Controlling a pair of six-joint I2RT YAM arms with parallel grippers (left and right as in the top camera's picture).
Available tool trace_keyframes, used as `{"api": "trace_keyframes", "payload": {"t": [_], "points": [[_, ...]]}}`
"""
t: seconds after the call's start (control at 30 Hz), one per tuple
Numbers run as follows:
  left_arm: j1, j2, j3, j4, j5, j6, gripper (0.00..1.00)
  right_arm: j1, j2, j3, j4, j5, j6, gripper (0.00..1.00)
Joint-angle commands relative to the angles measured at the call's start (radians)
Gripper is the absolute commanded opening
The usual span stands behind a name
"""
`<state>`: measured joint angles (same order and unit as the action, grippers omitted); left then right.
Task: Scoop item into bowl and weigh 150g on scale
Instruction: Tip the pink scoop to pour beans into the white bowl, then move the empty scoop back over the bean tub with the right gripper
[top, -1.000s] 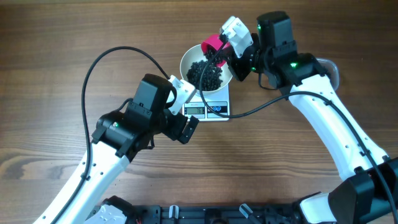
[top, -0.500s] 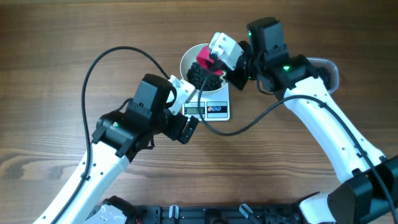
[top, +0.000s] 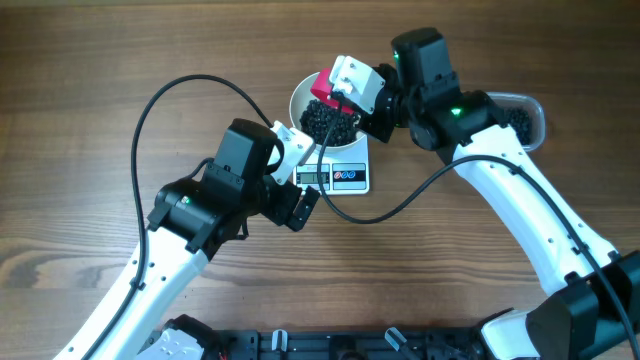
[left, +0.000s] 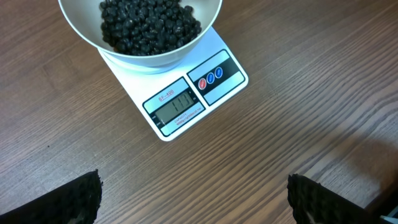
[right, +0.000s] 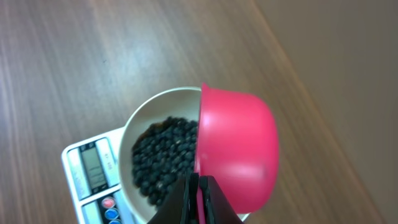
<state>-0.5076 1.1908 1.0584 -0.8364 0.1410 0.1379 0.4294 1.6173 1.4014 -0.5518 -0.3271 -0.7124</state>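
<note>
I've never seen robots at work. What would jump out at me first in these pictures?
The pink scoop stands out first: it is pinched in the right gripper and tipped on its side above the white bowl. The bowl holds a heap of small black beans and sits on a white scale on the wooden table. The left gripper hangs open just in front of the scale, holding nothing.

lit even, bright | shadows soft | R-wrist view slightly blurred
</note>
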Motion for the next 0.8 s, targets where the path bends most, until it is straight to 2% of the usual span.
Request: {"api": "trace_keyframes", "payload": {"t": [0.0, 0.17, 0.37, 0.5, 0.6, 0.7, 0.77], "points": [[0.008, -0.013, 0.009, 0.002, 0.015, 0.016, 1.0, 0.003, -0.019, 0.002, 0.019, 0.024, 0.01, 0.04], [0.008, -0.013, 0.009, 0.002, 0.015, 0.016, 1.0, 0.003, -0.019, 0.002, 0.0, -0.021, -0.003, 0.04], [0.008, -0.013, 0.009, 0.002, 0.015, 0.016, 1.0, -0.034, -0.019, 0.002, 0.04, -0.046, 0.227, 0.04], [0.008, -0.013, 0.009, 0.002, 0.015, 0.016, 1.0, -0.137, -0.035, 0.002, 0.102, -0.266, 0.383, 0.04], [0.008, -0.013, 0.009, 0.002, 0.015, 0.016, 1.0, -0.275, -0.063, 0.002, 0.144, -0.408, 0.546, 0.04], [0.008, -0.013, 0.009, 0.002, 0.015, 0.016, 1.0, -0.4, -0.089, 0.002, 0.125, -0.407, 0.709, 0.04], [0.008, -0.013, 0.009, 0.002, 0.015, 0.016, 1.0, -0.462, -0.116, 0.002, 0.072, -0.381, 0.712, 0.04]]}}
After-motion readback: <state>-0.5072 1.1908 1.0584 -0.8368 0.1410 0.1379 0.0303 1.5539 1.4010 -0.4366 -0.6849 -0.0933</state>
